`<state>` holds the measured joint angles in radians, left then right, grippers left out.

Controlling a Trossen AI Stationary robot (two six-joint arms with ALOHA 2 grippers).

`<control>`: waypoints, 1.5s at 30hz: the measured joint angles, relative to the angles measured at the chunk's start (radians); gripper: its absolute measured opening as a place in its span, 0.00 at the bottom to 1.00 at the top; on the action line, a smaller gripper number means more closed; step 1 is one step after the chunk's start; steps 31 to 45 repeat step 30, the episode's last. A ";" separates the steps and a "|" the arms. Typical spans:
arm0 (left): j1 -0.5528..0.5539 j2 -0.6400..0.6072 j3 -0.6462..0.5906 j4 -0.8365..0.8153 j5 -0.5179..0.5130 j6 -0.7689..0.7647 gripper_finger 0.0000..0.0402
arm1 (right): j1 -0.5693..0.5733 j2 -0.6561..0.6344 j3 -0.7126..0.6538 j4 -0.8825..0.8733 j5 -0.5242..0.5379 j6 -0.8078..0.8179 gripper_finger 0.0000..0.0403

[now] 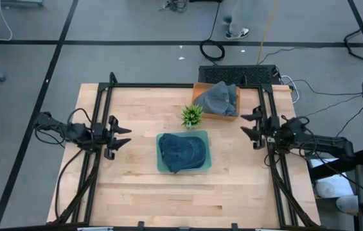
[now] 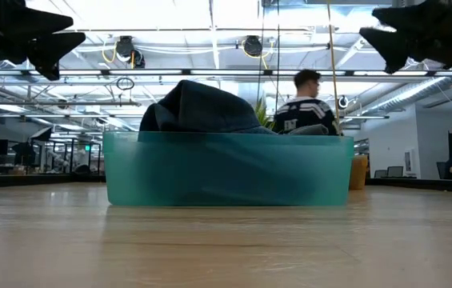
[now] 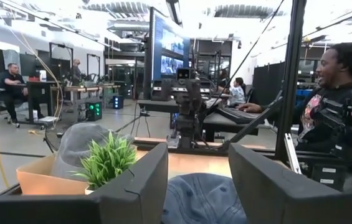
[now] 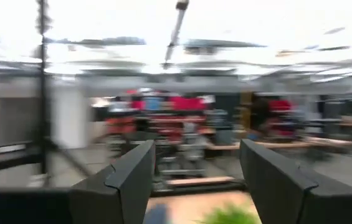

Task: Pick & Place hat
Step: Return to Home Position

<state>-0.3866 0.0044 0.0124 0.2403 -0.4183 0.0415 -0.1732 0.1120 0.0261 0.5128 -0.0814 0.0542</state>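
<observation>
A dark blue hat (image 1: pixel 182 151) lies in a teal tray (image 1: pixel 162 168) at the middle of the table, and its crown rises above the tray's wall (image 2: pixel 226 168). A grey hat (image 1: pixel 220 97) rests in an orange box (image 1: pixel 198 97) at the far side. My left gripper (image 1: pixel 126 136) hovers open to the left of the tray, pointing toward it, with nothing between its fingers. My right gripper (image 1: pixel 245 126) hovers open to the right of the tray, also with nothing in it. Both are raised well above the table in the low view.
A small green plant (image 1: pixel 192 115) stands between the tray and the box. Black frame rails (image 1: pixel 97 160) run along the table's left and right sides. Bare wood lies in front of the tray. People sit and stand in the room beyond the table.
</observation>
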 joint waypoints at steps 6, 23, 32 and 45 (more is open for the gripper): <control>0.000 0.000 0.000 0.000 0.001 -0.016 0.45 | 0.027 -0.080 0.000 -0.124 0.285 -0.042 0.55; 0.000 0.000 0.000 -0.098 -0.258 -0.052 0.52 | 0.033 -0.108 0.000 -0.411 0.499 -0.087 0.55; 0.000 0.001 0.001 -0.077 -0.261 -0.076 0.49 | 0.033 -0.105 0.000 -0.427 0.499 -0.050 0.55; 0.000 0.001 0.001 -0.077 -0.261 -0.076 0.49 | 0.033 -0.105 0.000 -0.427 0.499 -0.050 0.55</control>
